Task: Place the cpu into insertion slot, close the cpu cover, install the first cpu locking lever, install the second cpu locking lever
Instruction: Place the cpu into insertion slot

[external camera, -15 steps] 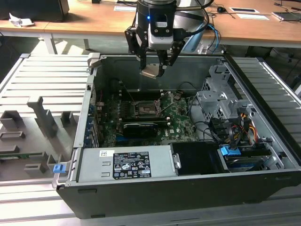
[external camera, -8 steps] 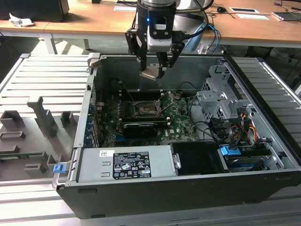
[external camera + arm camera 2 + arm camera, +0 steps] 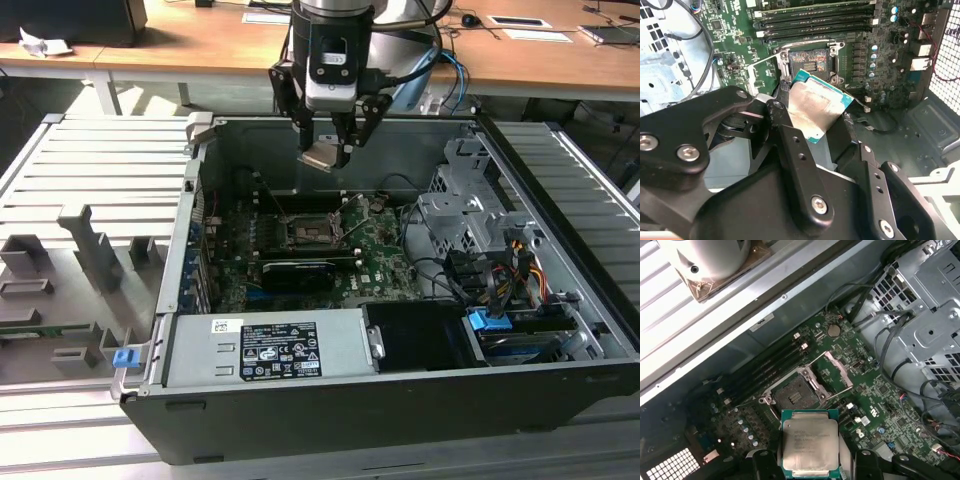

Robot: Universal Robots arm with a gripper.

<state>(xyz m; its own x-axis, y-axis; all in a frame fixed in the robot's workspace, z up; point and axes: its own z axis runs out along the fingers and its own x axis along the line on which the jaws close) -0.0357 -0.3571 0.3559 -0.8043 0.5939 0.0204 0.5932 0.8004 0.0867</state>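
Now the open metal computer case [image 3: 420, 405] holds the green board [image 3: 385, 255], and on it the square black insertion slot [image 3: 308, 232] lies bare, with the thin cpu cover [image 3: 834, 371] tilted up. High above the slot, the gripper [image 3: 323, 150] pinches the flat silvery cpu [image 3: 318, 160] between black fingers

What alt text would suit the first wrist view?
A small square silvery-grey metal chip, gripped between black jaws, is held over a green circuit board. The board's square black socket sits open and empty, its metal cover frame flipped back.
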